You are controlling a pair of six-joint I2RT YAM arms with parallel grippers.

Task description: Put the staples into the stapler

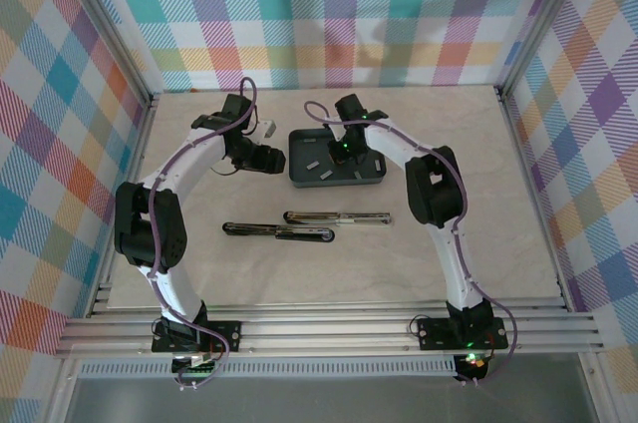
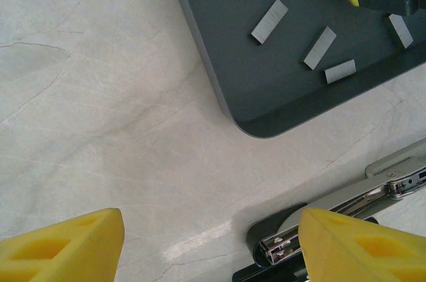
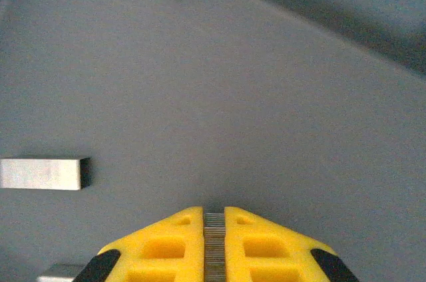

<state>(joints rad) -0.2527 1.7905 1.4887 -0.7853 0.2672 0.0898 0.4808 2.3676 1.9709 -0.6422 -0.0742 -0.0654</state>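
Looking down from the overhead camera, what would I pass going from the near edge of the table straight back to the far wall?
arm bases → stapler → dark tray holding loose staples → checkered back wall

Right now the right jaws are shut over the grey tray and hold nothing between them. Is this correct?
Not fully. The right jaws are shut over the grey tray, but they are not empty: a strip of staples is pinched between them. The right wrist view shows it.
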